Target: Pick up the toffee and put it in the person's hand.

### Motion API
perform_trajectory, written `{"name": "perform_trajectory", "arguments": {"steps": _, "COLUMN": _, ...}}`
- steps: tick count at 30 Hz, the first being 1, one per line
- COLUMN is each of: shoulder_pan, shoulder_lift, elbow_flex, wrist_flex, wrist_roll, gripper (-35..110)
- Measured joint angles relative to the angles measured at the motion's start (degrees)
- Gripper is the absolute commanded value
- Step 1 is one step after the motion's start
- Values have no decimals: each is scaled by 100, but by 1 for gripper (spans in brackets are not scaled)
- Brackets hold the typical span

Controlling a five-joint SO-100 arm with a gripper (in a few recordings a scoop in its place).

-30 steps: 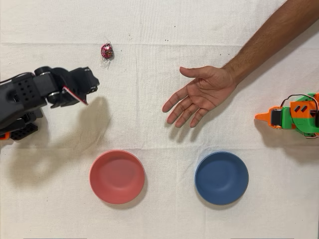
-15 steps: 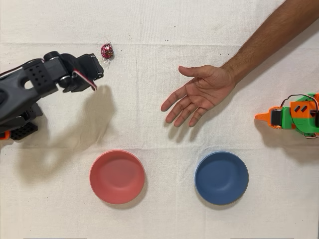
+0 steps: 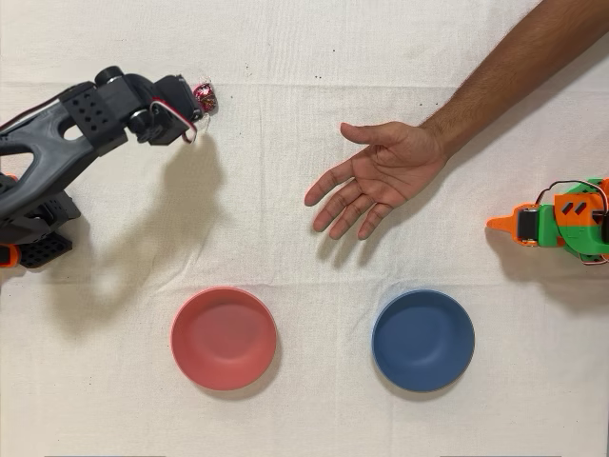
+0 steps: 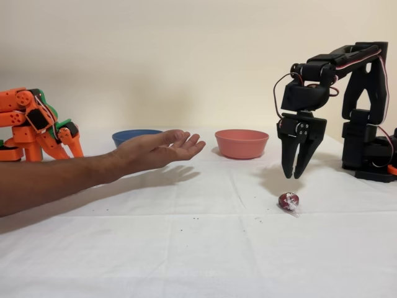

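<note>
White cloth (image 4: pixel 186 248), toffee (image 4: pixel 288 200) beneath slightly spread pincer (image 4: pixel 294 175) (gap visible side-on).

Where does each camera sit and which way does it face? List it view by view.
Overhead view: fixed above, looking straight down at the tablecloth; black arm at left, pincer beside the toffee, person's hand reaching in from upper right.
Fixed view: at table height, facing the wall; pincer hangs open above the toffee, hand at left.
Shared: red bowl, blue bowl, idle orange arm, sides mirrored.
</note>
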State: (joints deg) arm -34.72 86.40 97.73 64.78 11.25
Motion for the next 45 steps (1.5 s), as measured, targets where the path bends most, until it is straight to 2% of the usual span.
{"name": "perform_trajectory", "arguments": {"steps": 18, "shoulder_pan": -185, "shoulder_lift": -923, "elbow_flex": -729, "wrist_flex": 316, "wrist_roll": -114, "gripper": 29}}
{"name": "perform_trajectory", "arguments": {"steps": 31, "shoulder_pan": -369, "shoulder_lift": -1652, "elbow_flex": -1529, "wrist_flex": 589, "wrist_roll": -211, "gripper": 29}}
{"name": "perform_trajectory", "arguments": {"steps": 45, "shoulder_pan": -255, "shoulder_lift": -1969, "elbow_flex": -1617, "wrist_flex": 571, "wrist_roll": -316, "gripper": 27}}
